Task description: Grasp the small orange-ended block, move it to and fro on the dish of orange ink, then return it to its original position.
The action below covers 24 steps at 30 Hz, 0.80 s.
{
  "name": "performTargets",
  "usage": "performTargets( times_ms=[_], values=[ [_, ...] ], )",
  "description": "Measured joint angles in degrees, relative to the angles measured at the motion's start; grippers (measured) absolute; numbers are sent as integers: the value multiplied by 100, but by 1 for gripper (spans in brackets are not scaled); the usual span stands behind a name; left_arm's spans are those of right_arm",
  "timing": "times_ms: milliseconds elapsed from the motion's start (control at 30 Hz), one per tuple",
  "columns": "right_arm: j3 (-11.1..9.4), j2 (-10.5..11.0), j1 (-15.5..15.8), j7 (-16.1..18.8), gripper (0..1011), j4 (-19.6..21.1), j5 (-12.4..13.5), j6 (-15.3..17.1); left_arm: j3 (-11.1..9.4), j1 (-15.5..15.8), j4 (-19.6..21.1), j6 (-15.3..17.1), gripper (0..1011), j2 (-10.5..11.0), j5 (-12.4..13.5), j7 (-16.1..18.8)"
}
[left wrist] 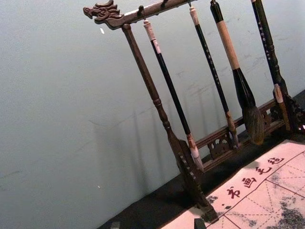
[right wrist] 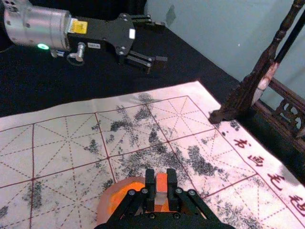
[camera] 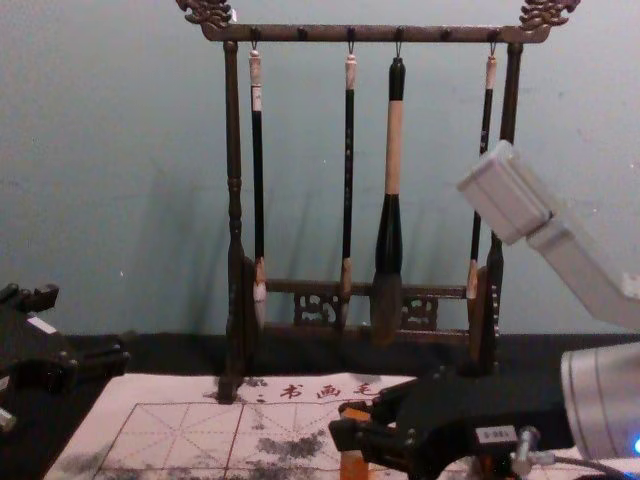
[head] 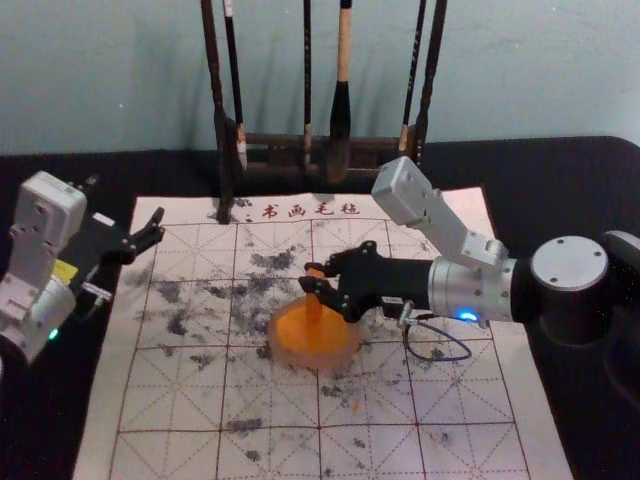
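Behind the dish, pale blue-green wall (head: 540, 80) rises above a white felt mat printed with dark red grid lines (head: 470, 400), and we're right over the ink! The right gripper (head: 312, 278), black and two-fingered, reaches in from the dish's right, fingers closed on the small upright orange-ended block (right wrist: 161, 183), which stands over the round translucent dish of orange ink (head: 279, 351). Left of the dish, well apart, the left gripper (right wrist: 161, 44) idles with fingers spread; beyond the dish, a dark carved wooden brush rack (camera: 235, 220). Careful now: a stroke too wide could catch the rim and drag the dish, and heavy pressure could twist the block in that narrow pinch. Is it touching ink? Can't tell; orange melts into orange at its lower end, and the chest view's bottom edge cuts the block off.
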<state>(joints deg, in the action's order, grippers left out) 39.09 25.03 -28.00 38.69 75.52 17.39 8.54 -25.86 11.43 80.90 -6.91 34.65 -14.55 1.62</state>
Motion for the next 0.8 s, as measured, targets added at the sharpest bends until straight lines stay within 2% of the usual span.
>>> performTargets(
  times_ms=[400, 800],
  values=[
    [6, -112, -29, -135, 133, -116, -83, 100, 0, 0, 0, 0, 1001, 0, 0, 0],
    [-76, 0, 40, -116, 133, 8, -79, 109, 0, 0, 0, 0, 1001, 0, 0, 0]
  ],
)
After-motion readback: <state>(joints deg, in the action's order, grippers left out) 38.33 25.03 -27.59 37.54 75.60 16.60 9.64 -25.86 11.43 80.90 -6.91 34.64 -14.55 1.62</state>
